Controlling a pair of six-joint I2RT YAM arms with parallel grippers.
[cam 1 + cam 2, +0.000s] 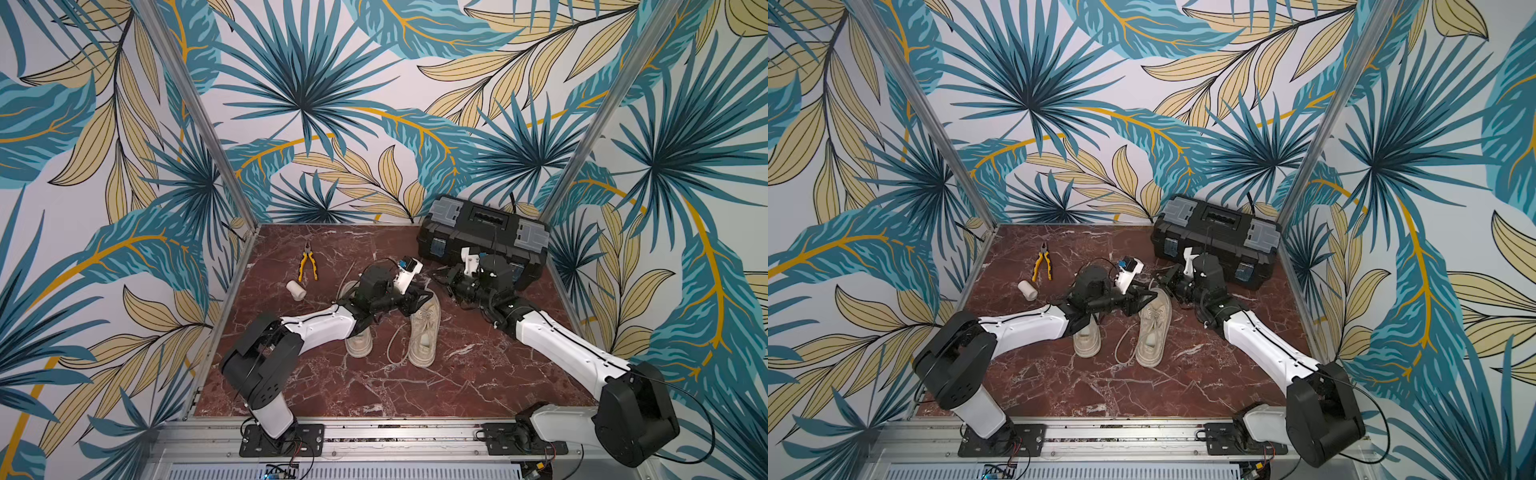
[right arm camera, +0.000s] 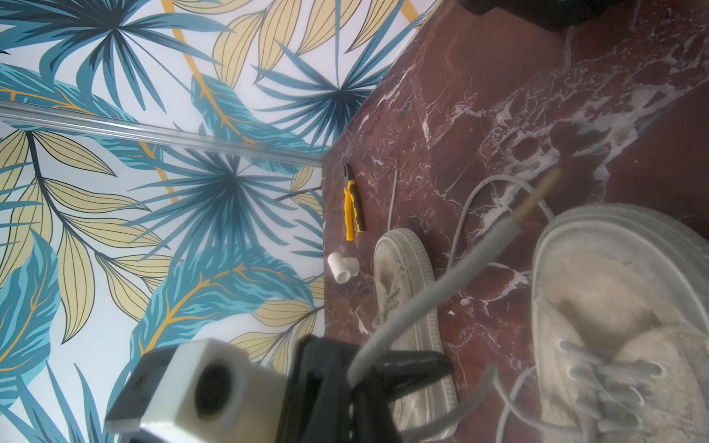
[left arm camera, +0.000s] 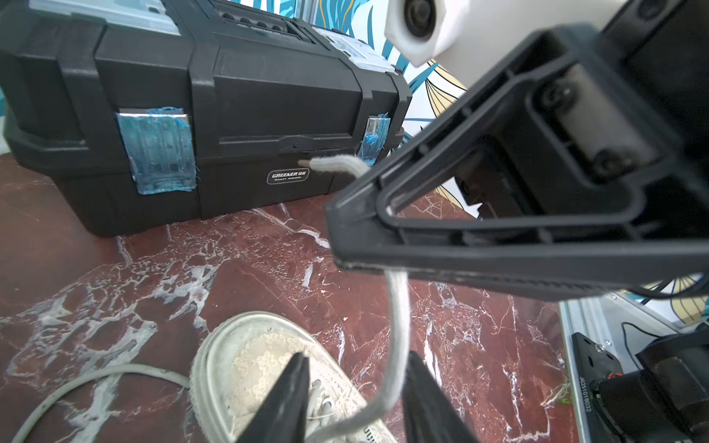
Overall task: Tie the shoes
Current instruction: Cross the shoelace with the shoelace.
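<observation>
Two worn cream shoes stand side by side in the middle of the marble table. My left arm covers part of the left shoe (image 1: 359,341); the right shoe (image 1: 424,332) lies free. My right gripper (image 1: 444,277) hangs past the right shoe's toe, shut on a beige lace (image 3: 397,314) whose tip (image 3: 333,163) sticks out beyond its fingers. That lace drops from there and passes between my left gripper's (image 3: 360,406) fingers, which stand apart around it just above the toe of the right shoe (image 3: 249,368). In the right wrist view the lace (image 2: 479,261) rises out of the right gripper (image 2: 364,377).
A black toolbox (image 1: 482,237) sits at the back right, close behind my right wrist. Yellow pliers (image 1: 307,264) and a white pipe fitting (image 1: 296,289) lie at the back left. A loose lace loop (image 1: 392,345) rests between the shoes. Metal frame posts edge the table.
</observation>
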